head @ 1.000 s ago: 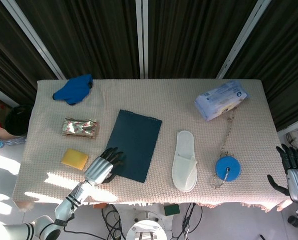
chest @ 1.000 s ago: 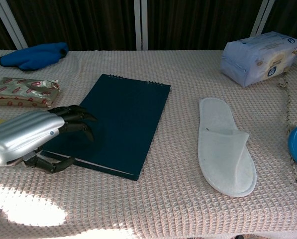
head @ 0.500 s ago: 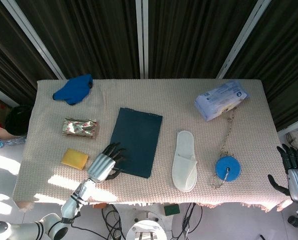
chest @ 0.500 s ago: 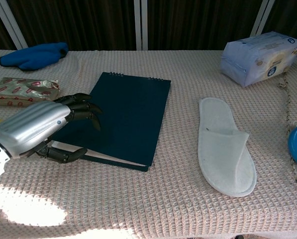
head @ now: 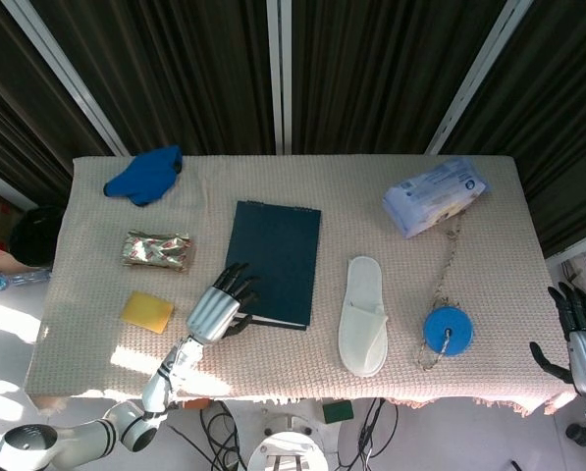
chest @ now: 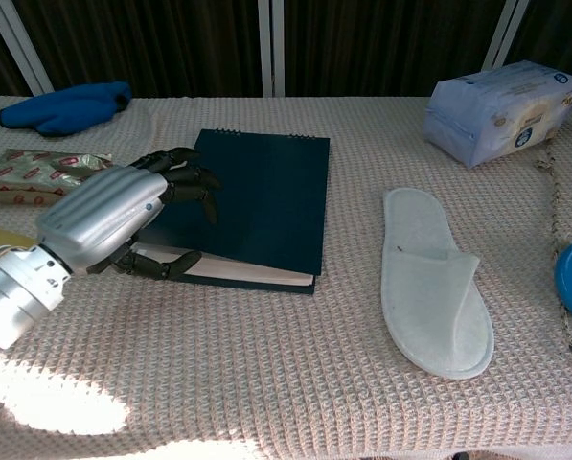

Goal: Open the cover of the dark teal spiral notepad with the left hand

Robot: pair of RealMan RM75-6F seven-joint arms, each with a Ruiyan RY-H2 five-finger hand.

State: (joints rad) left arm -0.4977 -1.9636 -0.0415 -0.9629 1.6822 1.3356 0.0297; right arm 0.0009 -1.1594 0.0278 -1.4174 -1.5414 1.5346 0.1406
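The dark teal spiral notepad (head: 278, 257) (chest: 263, 203) lies left of the table's middle, its spiral edge at the far side. My left hand (head: 219, 309) (chest: 113, 220) grips the cover at its near left corner, fingers on top and thumb beneath. The cover's near edge is raised a little, and white pages (chest: 238, 272) show under it. My right hand (head: 582, 339) hangs off the table's right edge with its fingers spread, holding nothing; the chest view does not show it.
A blue glove (head: 145, 175) lies at the far left, with a foil packet (head: 157, 249) and a yellow sponge (head: 147, 311) nearer. Right of the notepad are a white slipper (head: 363, 316), a blue disc on a rope (head: 448, 330) and a tissue pack (head: 435, 194).
My left hand has pushed forward and to the right, taking hold of the cover's corner. The notepad has swung round and slid away, and its near edge has lifted off the pages.
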